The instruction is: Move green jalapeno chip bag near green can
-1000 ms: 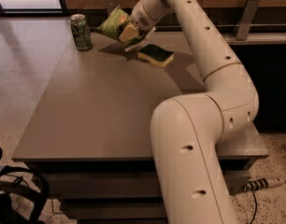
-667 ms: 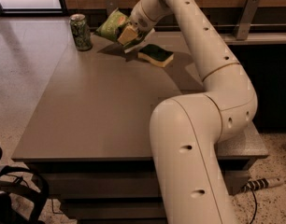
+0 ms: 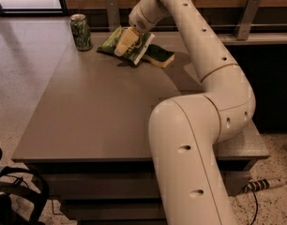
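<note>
The gripper (image 3: 126, 42) was a bit right of the green can (image 3: 81, 32), open at the green jalapeno chip bag (image 3: 107, 44). Bag sat near the can, not touching, with the green-topped sponge (image 3: 158, 55) beyond it.

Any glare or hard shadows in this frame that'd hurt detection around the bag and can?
Camera view: blown-out bright patch at top left, behind the green can; the arm throws a dark shadow on the table right of the sponge; the gripper, at the green jalapeno chip bag, is evenly lit, with a small shadow under the bag.
</note>
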You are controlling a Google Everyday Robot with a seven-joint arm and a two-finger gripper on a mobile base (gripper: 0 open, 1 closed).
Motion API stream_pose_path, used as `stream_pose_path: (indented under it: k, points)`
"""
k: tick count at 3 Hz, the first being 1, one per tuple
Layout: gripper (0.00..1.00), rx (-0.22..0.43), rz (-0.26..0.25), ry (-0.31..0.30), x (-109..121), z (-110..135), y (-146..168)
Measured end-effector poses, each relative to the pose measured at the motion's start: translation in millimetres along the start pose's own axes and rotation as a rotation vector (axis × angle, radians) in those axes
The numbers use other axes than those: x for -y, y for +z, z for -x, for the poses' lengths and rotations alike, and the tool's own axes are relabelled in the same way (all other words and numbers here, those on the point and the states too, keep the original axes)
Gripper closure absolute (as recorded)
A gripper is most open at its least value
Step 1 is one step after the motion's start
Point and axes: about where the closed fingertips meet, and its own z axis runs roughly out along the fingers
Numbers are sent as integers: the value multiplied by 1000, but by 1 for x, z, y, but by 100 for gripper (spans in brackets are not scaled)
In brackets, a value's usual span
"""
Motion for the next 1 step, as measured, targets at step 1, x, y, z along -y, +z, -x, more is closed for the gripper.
stream_pose_path:
  k: [1]
  points:
    - [0, 0, 0, 0, 0, 0, 0]
